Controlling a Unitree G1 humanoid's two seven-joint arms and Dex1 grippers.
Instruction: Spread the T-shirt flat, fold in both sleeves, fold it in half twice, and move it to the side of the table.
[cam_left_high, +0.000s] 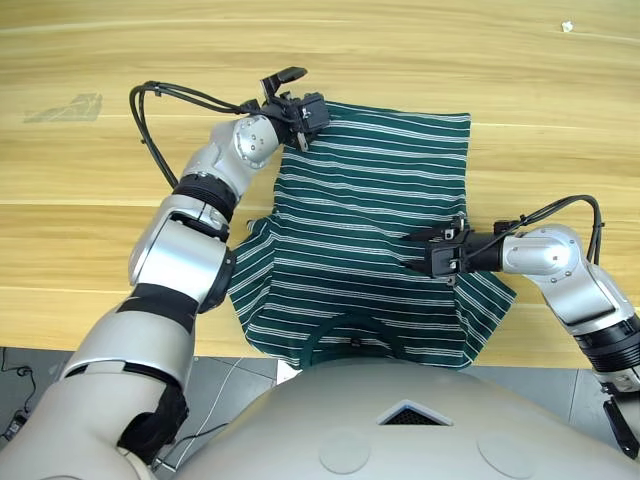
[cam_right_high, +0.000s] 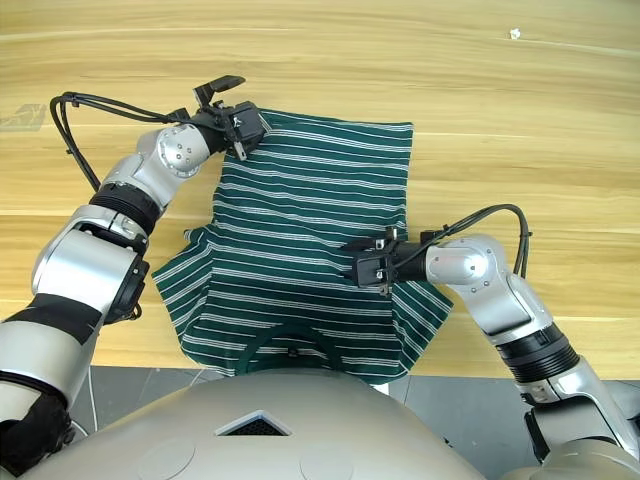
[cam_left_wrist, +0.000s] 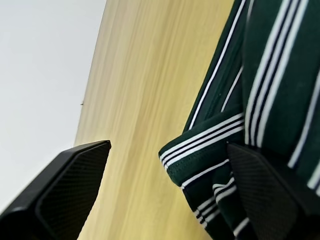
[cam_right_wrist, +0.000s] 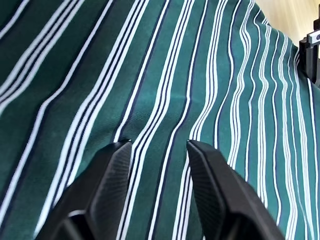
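A dark green T-shirt (cam_left_high: 370, 200) with white stripes lies on the wooden table (cam_left_high: 520, 100), collar (cam_left_high: 345, 322) toward me and hem at the far side. Both short sleeves (cam_left_high: 492, 298) stick out at the near corners. My left gripper (cam_left_high: 292, 108) is at the hem's far left corner, open, and the left wrist view shows that corner (cam_left_wrist: 200, 155) between its wide-spread fingers (cam_left_wrist: 60, 195). My right gripper (cam_left_high: 412, 252) rests low over the shirt's right middle, open, its two fingertips (cam_right_wrist: 112, 165) on the striped cloth (cam_right_wrist: 210, 75).
The table's near edge (cam_left_high: 80, 345) runs just beside the collar, with grey floor below it. A small white scrap (cam_left_high: 567, 27) lies at the far right and a faint grey mark (cam_left_high: 75, 105) at the far left. Bare wood surrounds the shirt.
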